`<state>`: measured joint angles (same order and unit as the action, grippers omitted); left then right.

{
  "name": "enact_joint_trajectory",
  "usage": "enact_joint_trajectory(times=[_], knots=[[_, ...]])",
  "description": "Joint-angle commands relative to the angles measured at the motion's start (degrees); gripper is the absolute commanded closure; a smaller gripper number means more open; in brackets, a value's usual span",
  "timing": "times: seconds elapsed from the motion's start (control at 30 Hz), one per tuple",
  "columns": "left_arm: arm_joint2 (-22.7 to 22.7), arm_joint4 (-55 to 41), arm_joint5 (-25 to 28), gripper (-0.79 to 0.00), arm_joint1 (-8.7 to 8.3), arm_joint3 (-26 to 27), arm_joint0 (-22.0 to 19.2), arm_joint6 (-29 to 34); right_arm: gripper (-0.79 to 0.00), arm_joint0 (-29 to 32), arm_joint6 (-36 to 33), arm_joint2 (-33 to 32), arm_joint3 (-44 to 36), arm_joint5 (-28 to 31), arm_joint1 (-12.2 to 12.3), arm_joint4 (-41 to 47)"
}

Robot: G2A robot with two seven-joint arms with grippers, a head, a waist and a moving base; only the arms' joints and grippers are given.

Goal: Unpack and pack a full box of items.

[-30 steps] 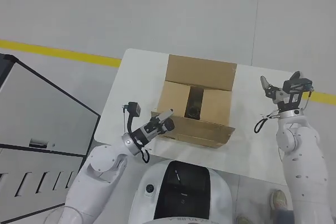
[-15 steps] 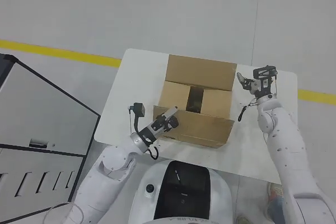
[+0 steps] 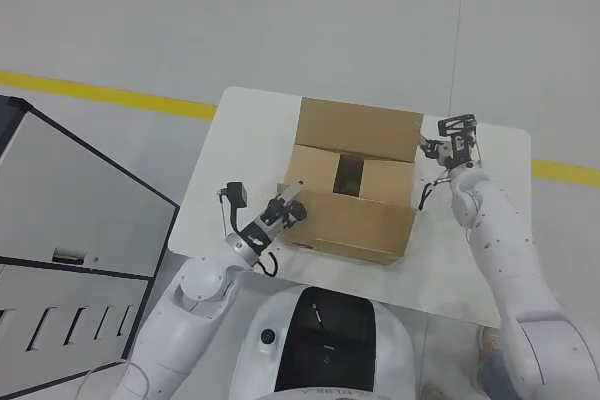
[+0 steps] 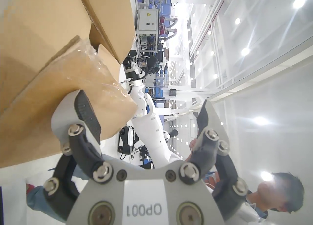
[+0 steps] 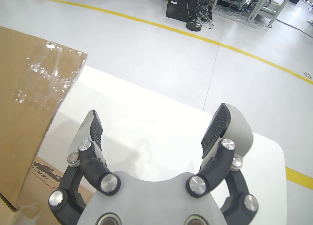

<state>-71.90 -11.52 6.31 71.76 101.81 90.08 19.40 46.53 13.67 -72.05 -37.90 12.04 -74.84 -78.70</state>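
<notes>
Two sets of fingers stand at opposite corners of the cardboard box [image 3: 384, 187], which sits near the middle of the white surface [image 3: 240, 140].

Box: its far flap [image 3: 360, 128] is folded outward. Two inner flaps lie partly shut, and between them is a narrow gap showing a dark item [image 3: 347, 180] too small to identify. The near flap [image 3: 365, 228] leans inward over the near part of the opening.

Left fingers [image 3: 288, 205]: these are at the near-left corner of the box, spread wide and gripping nothing. In the left wrist view, the taped corner of a flap [image 4: 110, 94] reaches into the space between them. It lies close against one finger [image 4: 85, 113] and well apart from the other [image 4: 205, 123]. Whether it touches the first finger cannot be told.

Right fingers [image 3: 442, 147]: these are near the far-right corner of the box, also spread wide and empty. In the right wrist view, the taped flap edge [image 5: 36, 84] lies outside the gap, just beside one finger [image 5: 95, 128]. Bare surface [image 5: 146, 94] shows between that finger and the other [image 5: 215, 125].
</notes>
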Motion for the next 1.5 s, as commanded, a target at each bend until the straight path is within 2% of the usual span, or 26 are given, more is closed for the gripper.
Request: enact_joint_trajectory(times=[0.0, 0.23, 0.47, 0.67, 0.9, 1.17, 1.47], knots=[[-0.14, 0.19, -0.09, -0.785, 0.0, -1.36, -0.68, -0.06, -0.785, -0.33, 1.9, 0.36, 0.76, 0.98, -0.24, 0.73], [-0.45, 0.41, -0.5, -0.785, -0.03, -3.12, -0.89, -0.45, -0.785, 0.09, 8.5, -1.12, 1.37, 5.6, 0.05, 4.17], [0.41, 0.1, -1.31, -0.785, 0.09, -3.9, -2.05, 0.32, -0.785, 4.05, 12.18, -2.51, -4.41, 10.95, 1.26, 3.55], [0.93, 0.01, -1.71, -0.785, 0.23, -5.31, -3.62, 0.4, -0.785, 7.06, 17.44, -2.94, -9.21, 14.6, 3.25, -6.0], [1.02, 0.16, -1.45, -0.785, 0.3, -6.7, -4.37, 0.12, -0.785, 10.3, 18.35, -4.45, -14.2, 18.51, 4.73, -8.9], [0.68, -0.96, -1.14, -0.785, 0.39, -7.21, -4.86, -0.31, -0.785, 13.34, 20.35, -4.29, -19.51, 23.5, 6.48, -16.87], [1.2, -1.27, -0.98, -0.785, 0.59, -8.32, -5.53, -0.89, -0.785, 16.46, 22.04, -4.0, -24.12, 25.71, 7.66, -20.33]])
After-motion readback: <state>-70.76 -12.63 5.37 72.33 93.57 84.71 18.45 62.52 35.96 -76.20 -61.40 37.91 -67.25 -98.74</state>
